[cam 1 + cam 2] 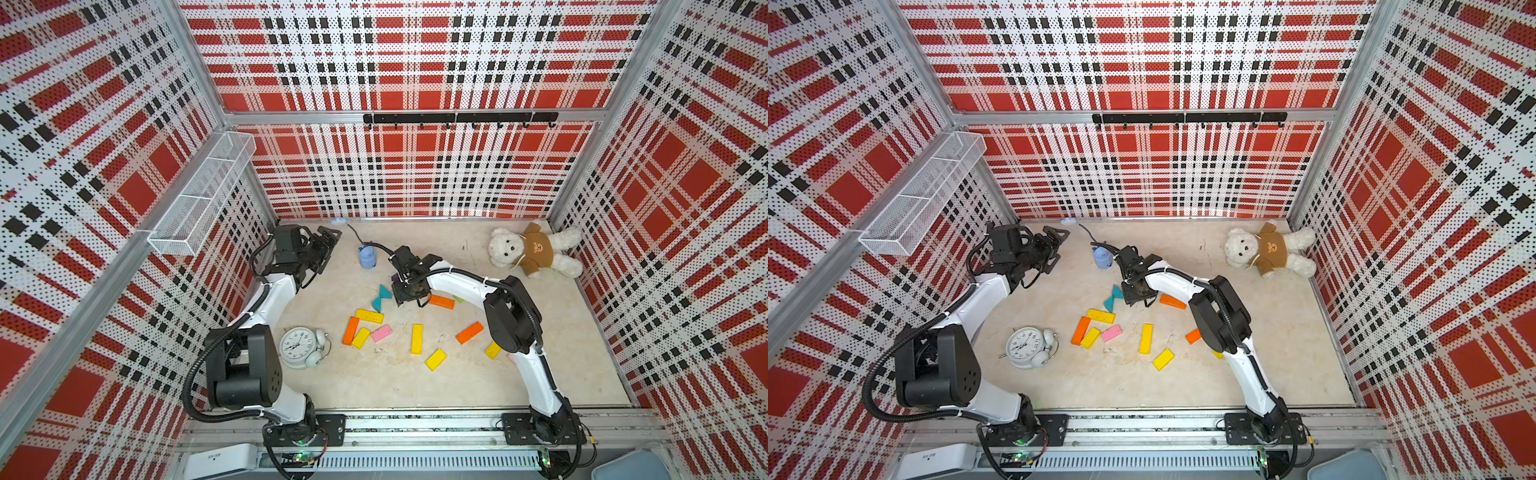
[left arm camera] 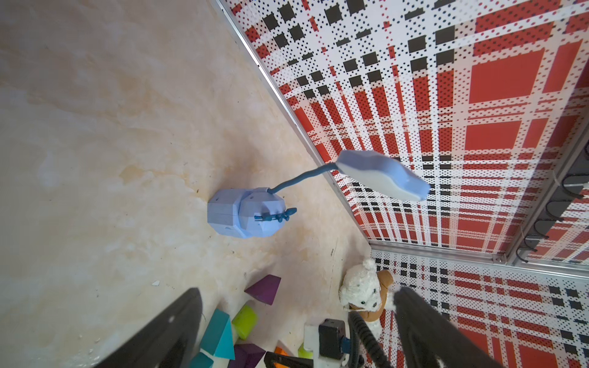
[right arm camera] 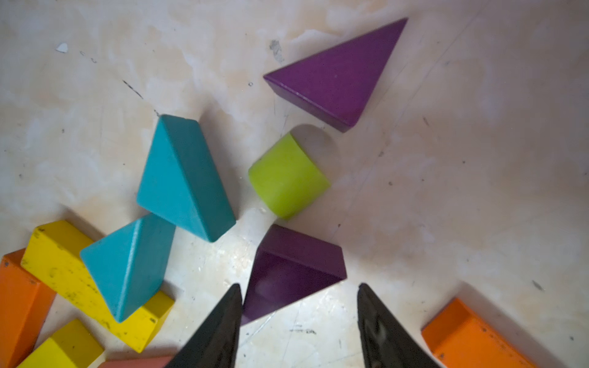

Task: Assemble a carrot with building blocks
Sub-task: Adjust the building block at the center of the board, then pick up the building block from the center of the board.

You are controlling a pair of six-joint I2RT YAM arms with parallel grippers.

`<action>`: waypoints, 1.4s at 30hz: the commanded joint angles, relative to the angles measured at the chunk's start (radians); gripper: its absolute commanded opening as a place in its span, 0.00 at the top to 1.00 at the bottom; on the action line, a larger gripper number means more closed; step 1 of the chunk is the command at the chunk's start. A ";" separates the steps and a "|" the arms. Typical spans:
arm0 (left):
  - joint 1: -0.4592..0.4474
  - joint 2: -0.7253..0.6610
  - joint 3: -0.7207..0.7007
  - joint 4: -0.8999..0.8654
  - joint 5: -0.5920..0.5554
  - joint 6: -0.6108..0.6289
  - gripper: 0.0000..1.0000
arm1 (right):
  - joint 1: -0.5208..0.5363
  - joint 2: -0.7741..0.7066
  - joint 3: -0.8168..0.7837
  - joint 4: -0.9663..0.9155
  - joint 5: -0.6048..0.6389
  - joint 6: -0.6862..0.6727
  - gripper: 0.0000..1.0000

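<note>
Tabletop (image 1: 374, 386): beige, marbled, scuffed and stained. A white alarm clock (image 1: 300, 345) lies face up at 9 o'clock. A plush bear (image 1: 534, 251) lies on its back at 2 o'clock. A small blue lamp (image 1: 368, 257) stands at 11 o'clock. Loose blocks lie around the centre: yellow bars (image 1: 417, 339), orange bars (image 1: 469, 333), two pink bars (image 1: 381, 333), two teal triangles (image 1: 381, 297) meeting at a corner, and two purple triangles (image 3: 334, 73) with a lime-green stub (image 3: 287, 175) between them.

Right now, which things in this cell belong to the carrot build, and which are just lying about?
Part of the job: flat yellow bars, flat orange bars, pink bars, teal triangular blocks, purple triangular blocks, lime-green cylinder stub.

Just lying about: white twin-bell alarm clock, white plush bear in a brown shirt, pale-blue bendy-neck lamp, white wire-mesh wall basket, black hook rail.
</note>
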 commanded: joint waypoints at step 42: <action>-0.035 -0.003 -0.022 0.053 0.041 -0.026 0.04 | -0.071 0.056 0.085 -0.088 -0.057 -0.286 0.47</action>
